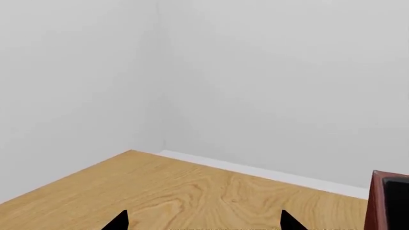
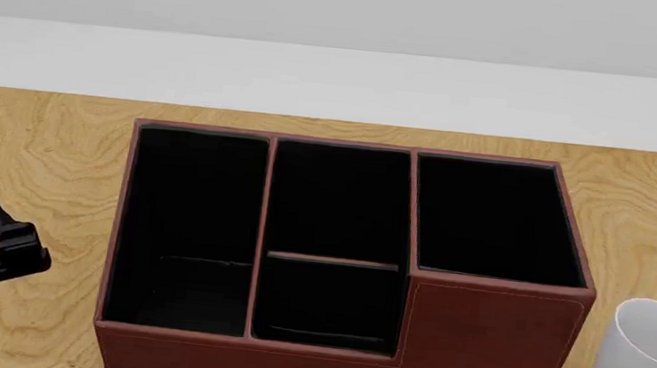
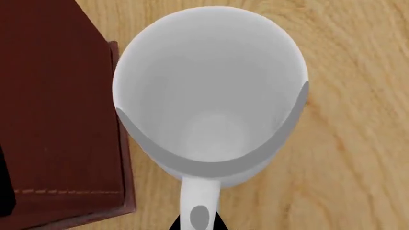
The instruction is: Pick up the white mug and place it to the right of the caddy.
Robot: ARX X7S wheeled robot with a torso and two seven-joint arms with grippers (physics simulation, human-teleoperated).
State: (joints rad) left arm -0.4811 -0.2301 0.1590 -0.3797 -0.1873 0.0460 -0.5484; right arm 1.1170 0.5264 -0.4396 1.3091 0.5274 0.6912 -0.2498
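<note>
Left wrist: left tool is seen spread apart over bare wooden surface, caddy corner just visible. Head: white mug is located just right of the caddy. Right wrist: right tool is clamped on the mug handle; mug-surface contact can't be confirmed.

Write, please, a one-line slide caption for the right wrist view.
Glossy white ceramic mug seen from above, beside the reddish-brown leather-look caddy, on the wooden table.
</note>
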